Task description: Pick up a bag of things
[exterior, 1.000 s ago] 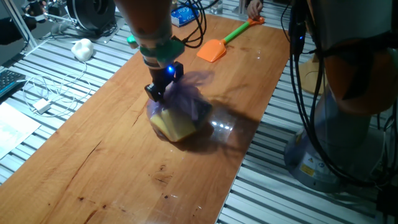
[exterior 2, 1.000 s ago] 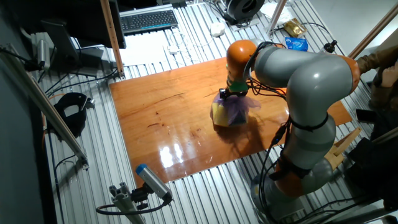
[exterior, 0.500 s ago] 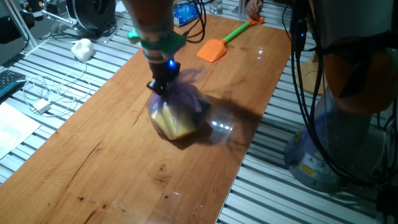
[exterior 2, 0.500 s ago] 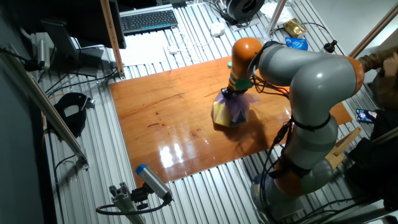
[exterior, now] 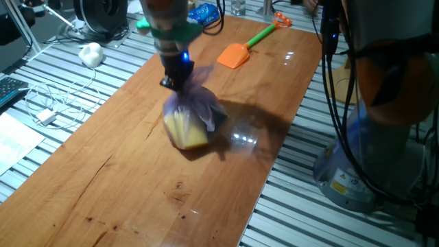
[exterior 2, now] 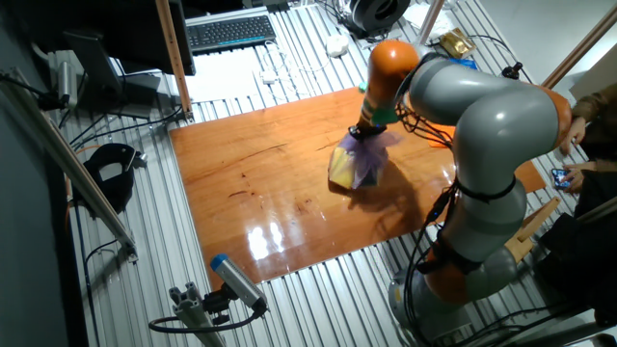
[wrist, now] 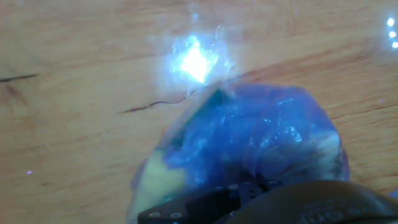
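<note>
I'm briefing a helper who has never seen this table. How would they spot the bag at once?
On the long wooden table, look under the arm's claw, near the middle. The purple plastic bag hangs gathered from the claw, bulging with something yellow. The orange toy shovel farther along is flat, rigid and has a green handle.

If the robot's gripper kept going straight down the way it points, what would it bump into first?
Probably the purple bag of things right below the gripper, which seems shut on its gathered top; the wooden table lies beneath that.
</note>
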